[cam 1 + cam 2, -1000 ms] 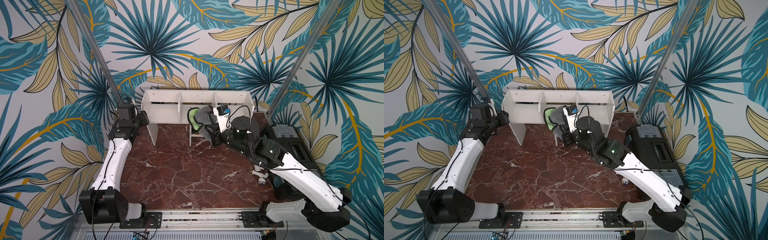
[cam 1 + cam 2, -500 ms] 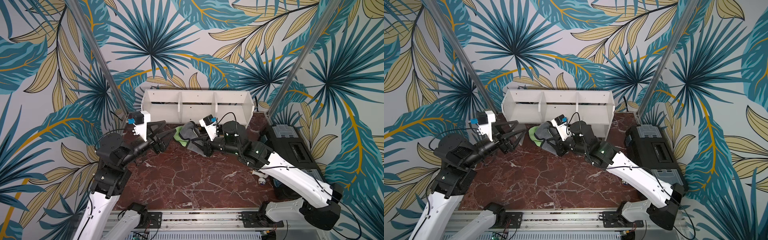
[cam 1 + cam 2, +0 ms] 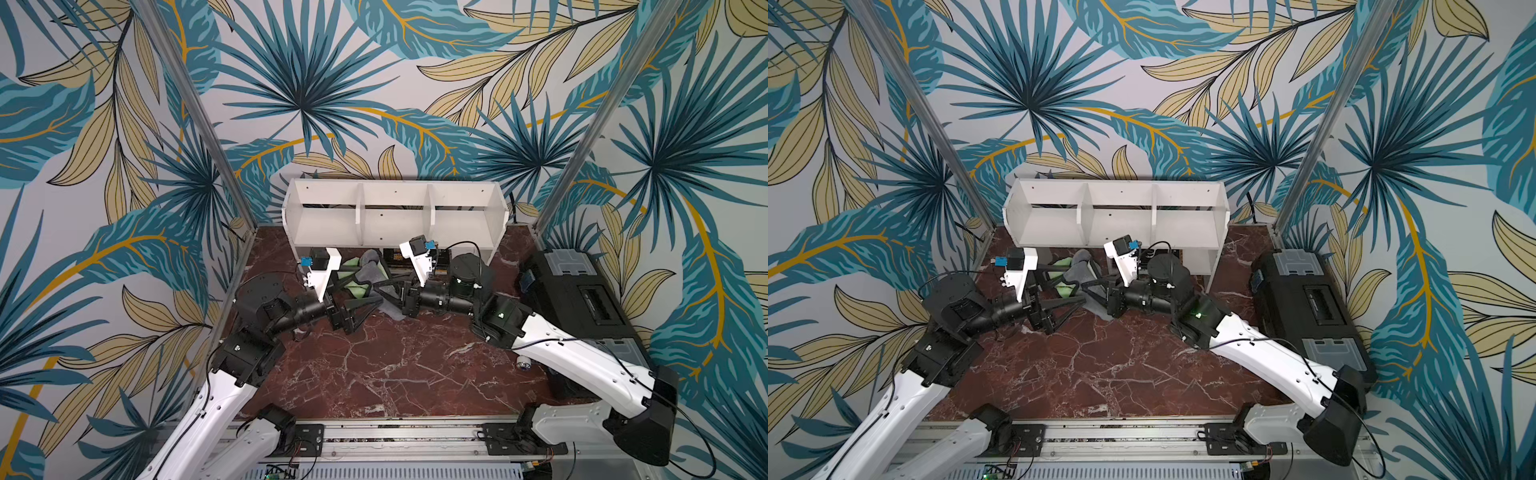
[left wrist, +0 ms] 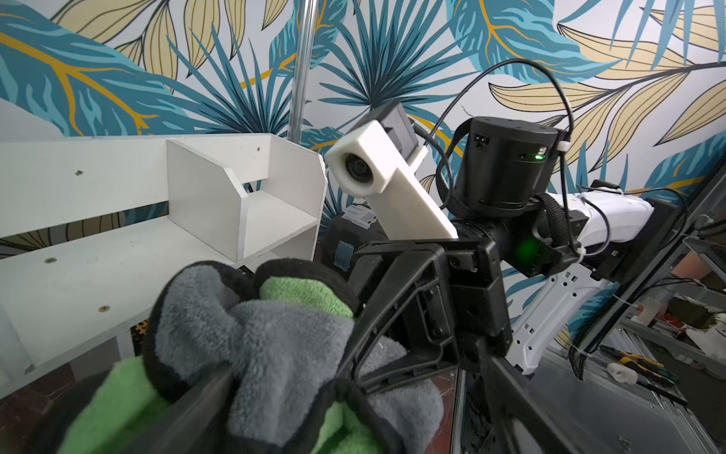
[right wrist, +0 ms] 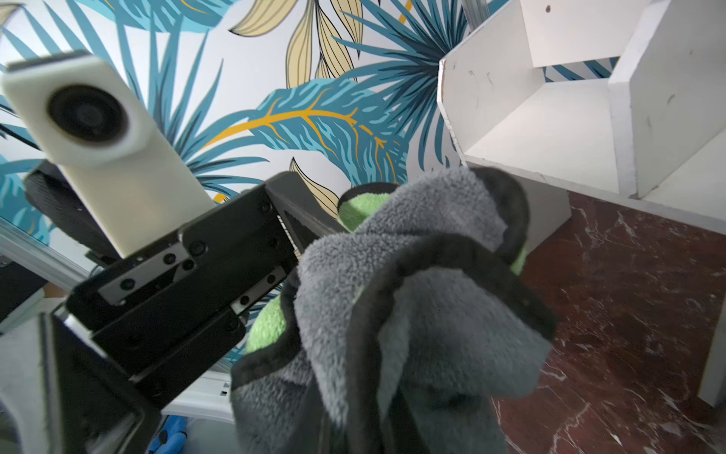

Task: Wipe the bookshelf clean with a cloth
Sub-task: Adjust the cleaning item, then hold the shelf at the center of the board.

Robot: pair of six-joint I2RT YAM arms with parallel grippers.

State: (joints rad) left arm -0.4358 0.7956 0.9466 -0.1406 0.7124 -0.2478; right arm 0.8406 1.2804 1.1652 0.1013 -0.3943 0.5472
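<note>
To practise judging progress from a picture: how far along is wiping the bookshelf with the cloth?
Done: the cloth is picked up; whether any board is wiped cannot be told. In hand: the right hand grips it in front of the bookshelf, the left hand open at it. Left: wiping the three compartments.

The whole red-brown marble tabletop (image 3: 374, 374) is overlooked from high at its front in both top views, toward the white board bookshelf (image 3: 395, 226). The grey and lime-green microfibre cloth (image 4: 275, 346) (image 5: 432, 314) is framed closely, from opposite sides, by both wrist views.
</note>
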